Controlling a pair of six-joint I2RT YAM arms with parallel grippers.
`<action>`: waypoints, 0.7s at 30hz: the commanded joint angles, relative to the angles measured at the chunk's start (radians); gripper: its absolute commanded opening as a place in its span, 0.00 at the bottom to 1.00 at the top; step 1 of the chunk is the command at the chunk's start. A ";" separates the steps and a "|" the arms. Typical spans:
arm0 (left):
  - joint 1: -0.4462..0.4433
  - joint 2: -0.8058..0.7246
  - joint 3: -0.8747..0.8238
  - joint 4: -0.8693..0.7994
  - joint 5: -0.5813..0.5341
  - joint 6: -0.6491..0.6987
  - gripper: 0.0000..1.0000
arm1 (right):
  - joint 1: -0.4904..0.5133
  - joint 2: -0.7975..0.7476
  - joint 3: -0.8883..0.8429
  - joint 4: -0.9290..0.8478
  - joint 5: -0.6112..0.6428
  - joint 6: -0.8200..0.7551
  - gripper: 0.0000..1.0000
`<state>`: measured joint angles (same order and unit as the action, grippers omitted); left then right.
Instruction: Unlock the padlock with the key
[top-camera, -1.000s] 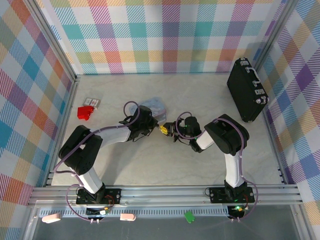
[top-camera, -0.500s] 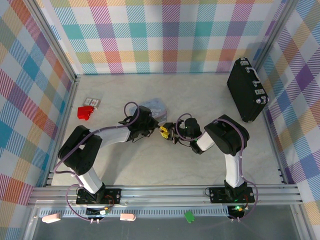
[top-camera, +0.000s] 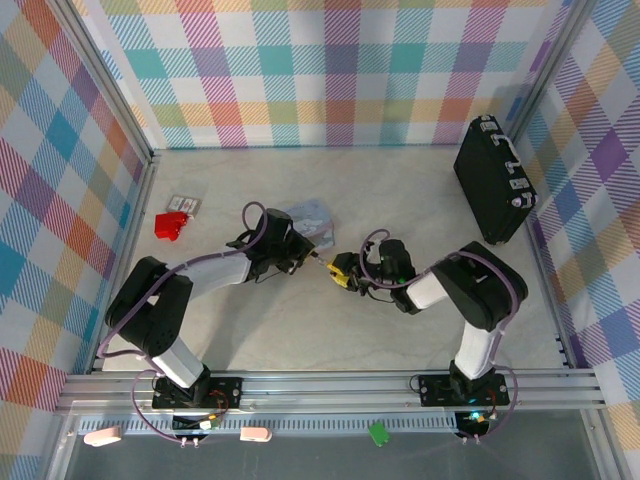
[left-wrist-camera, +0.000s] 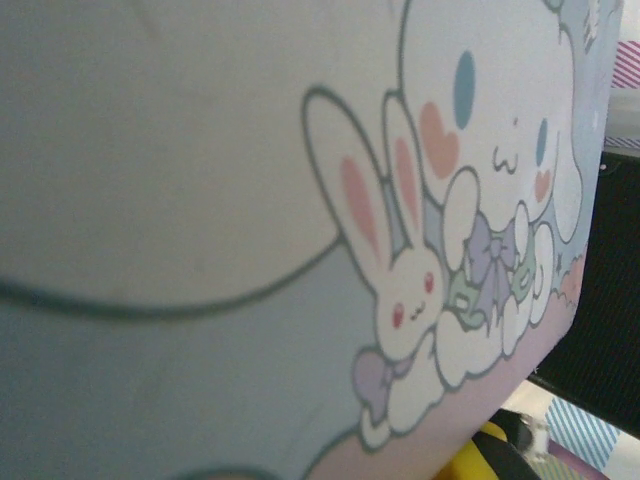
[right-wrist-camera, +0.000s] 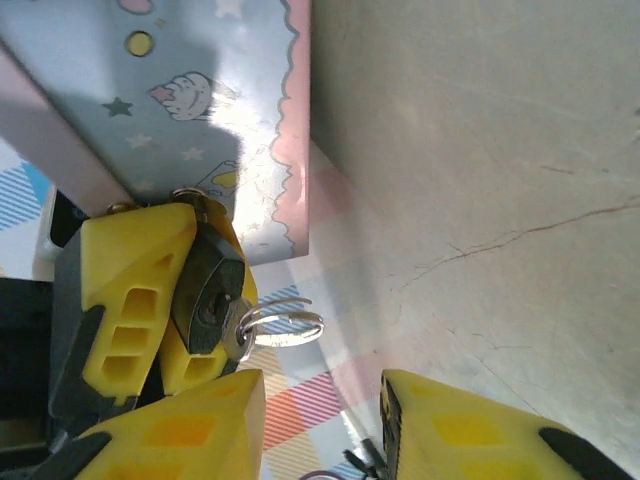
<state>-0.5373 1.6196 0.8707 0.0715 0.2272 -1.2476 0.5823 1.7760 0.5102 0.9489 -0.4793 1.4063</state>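
In the right wrist view the small black padlock (right-wrist-camera: 208, 292) is clamped between the yellow fingers (right-wrist-camera: 125, 290) of my left gripper. The grey key (right-wrist-camera: 236, 342) sits in its keyhole, and a silvery key ring (right-wrist-camera: 285, 325) hangs off the key. My right gripper (right-wrist-camera: 320, 425) stands open just short of the ring, with nothing between its yellow fingers. From above, the left gripper (top-camera: 312, 256) and right gripper (top-camera: 346, 272) face each other mid-table. The padlock's shackle is partly visible.
The pastel cartoon tin (top-camera: 310, 213) lies right behind the left gripper and looms close in the left wrist view (left-wrist-camera: 250, 200). A large black case (top-camera: 493, 180) stands at the right wall. A red plastic item (top-camera: 170, 224) lies far left.
The right arm has drawn back to the right, its elbow swinging outward. The left gripper has shifted slightly up and left.
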 joint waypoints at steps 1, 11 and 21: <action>0.023 -0.058 -0.012 -0.014 0.026 0.028 0.00 | -0.004 -0.075 0.032 -0.231 0.017 -0.324 0.35; 0.037 -0.076 -0.020 -0.036 0.047 0.046 0.00 | 0.060 -0.171 0.027 -0.332 0.242 -0.994 0.36; 0.038 -0.079 -0.024 -0.048 0.063 0.049 0.00 | 0.186 -0.175 -0.007 -0.080 0.375 -1.483 0.40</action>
<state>-0.5068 1.5806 0.8551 0.0200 0.2543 -1.2106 0.7589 1.6241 0.5194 0.7620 -0.1486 0.1440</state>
